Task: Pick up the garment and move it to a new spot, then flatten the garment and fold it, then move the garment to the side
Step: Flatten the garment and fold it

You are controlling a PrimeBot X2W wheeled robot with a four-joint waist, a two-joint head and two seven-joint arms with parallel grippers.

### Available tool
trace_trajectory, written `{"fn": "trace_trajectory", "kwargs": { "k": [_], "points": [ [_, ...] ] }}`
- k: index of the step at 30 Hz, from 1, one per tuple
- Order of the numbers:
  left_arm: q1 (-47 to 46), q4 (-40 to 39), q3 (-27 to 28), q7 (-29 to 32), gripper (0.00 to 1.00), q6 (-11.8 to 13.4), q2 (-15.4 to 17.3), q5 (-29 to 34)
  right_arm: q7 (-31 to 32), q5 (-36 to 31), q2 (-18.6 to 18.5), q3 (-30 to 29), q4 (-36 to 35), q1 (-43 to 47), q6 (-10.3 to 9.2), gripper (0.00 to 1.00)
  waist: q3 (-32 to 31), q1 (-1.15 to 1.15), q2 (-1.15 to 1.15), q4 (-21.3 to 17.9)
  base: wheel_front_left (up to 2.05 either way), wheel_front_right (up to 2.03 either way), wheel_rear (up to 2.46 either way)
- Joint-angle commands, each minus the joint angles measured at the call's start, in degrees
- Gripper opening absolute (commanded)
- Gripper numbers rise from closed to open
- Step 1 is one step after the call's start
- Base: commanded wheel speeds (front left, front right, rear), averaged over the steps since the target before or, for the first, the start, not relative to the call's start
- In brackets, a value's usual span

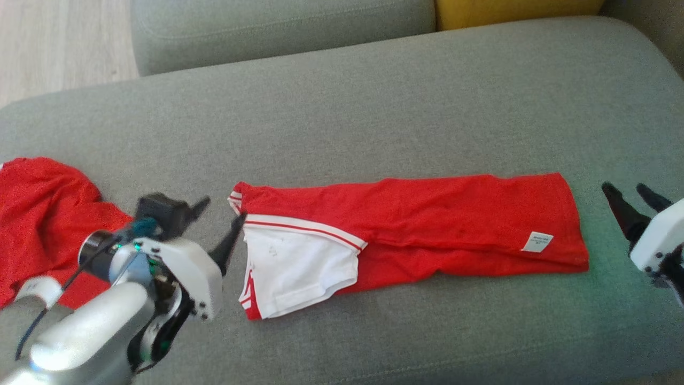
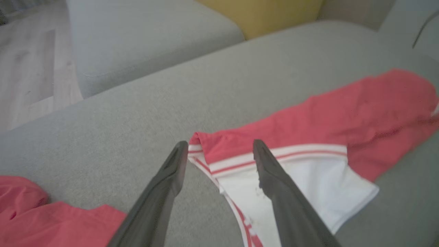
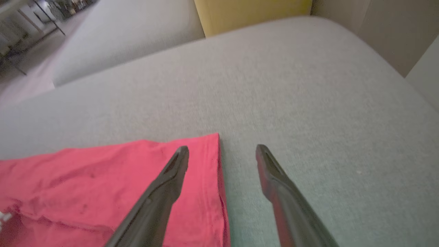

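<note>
The garment point(image 1: 427, 224) is red with a white sleeve and red-and-white trim, lying in a long folded strip across the grey sofa seat point(image 1: 374, 96). My left gripper point(image 1: 224, 209) is open at the strip's left end, its fingers straddling the trimmed corner with nothing held. In the left wrist view the left gripper point(image 2: 220, 144) spreads over the garment point(image 2: 343, 116) edge. My right gripper point(image 1: 623, 188) is open just past the strip's right end. The right wrist view has the right gripper point(image 3: 222, 148) with one finger above the garment point(image 3: 103, 171) hem and the other above bare cushion.
A second red garment point(image 1: 37, 214) lies crumpled at the seat's far left, beside my left arm. A grey back cushion point(image 1: 278, 27) and a yellow cushion point(image 1: 513, 8) stand behind. Wooden floor point(image 1: 53, 43) lies beyond the seat's left edge.
</note>
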Motion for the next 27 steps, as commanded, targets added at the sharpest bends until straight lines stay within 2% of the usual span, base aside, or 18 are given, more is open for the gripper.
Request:
{"fn": "trace_trajectory", "kwargs": {
  "k": [1,5,6,9,11,14,17,23,27],
  "points": [
    [-0.59,-0.64,4.9,-3.38,1.0,1.59,0.26,-1.17,-3.08,-0.94,-0.11,-1.16,-2.82,0.81,-0.04,1.0,-0.67,0.0,0.0,0.18,0.0,0.0,0.0],
    [1.82,0.4,11.82,-12.1,1.0,5.08,-3.7,-5.04,-10.78,-4.19,3.44,-5.82,-4.73,2.65,-0.04,1.0,-1.16,0.0,0.0,0.43,0.0,0.0,0.0],
    [3.38,0.65,15.96,-13.92,1.0,6.42,-5.89,-6.54,-13.97,-4.47,6.44,-8.9,-5.46,3.58,-0.04,1.0,-1.15,0.0,0.0,0.58,0.0,0.0,0.0],
    [6.1,1.24,22.43,-14.56,1.0,8.33,-9.16,-5.02,-16.83,-2.31,11.49,-13.31,-7.49,5.23,-0.04,1.0,-1.15,0.0,0.0,0.9,0.0,0.0,0.0],
    [8.84,0.61,27.23,-14.59,1.0,8.32,-12.13,-2.19,-18.19,-3.39,13.27,-14.72,-8.91,6.49,-0.04,1.0,-0.86,0.0,0.0,0.97,0.0,0.0,0.0],
    [13.51,0.13,33.34,-14.61,1.0,6.46,-16.4,2.22,-19.61,-7.09,15.0,-15.78,-9.54,8.02,-0.04,1.0,-0.38,0.0,0.0,0.87,0.0,0.0,0.0],
    [16.85,0.94,37.17,-14.61,1.0,3.96,-19.3,6.55,-20.0,-10.62,16.61,-17.08,-8.3,8.51,-0.04,1.0,0.21,0.0,0.0,0.89,0.0,0.0,0.0],
    [18.52,3.15,39.37,-14.62,1.0,-0.82,-22.42,11.34,-18.06,-16.36,20.15,-20.35,-4.16,7.17,-0.04,1.0,1.67,0.0,0.0,1.26,0.0,0.0,0.0],
    [18.1,5.91,40.44,-14.62,1.0,-2.92,-24.03,12.79,-15.72,-19.91,22.89,-22.91,-0.97,4.32,-0.04,1.0,3.74,0.0,0.0,1.47,0.0,0.0,0.0]
  ]
}}
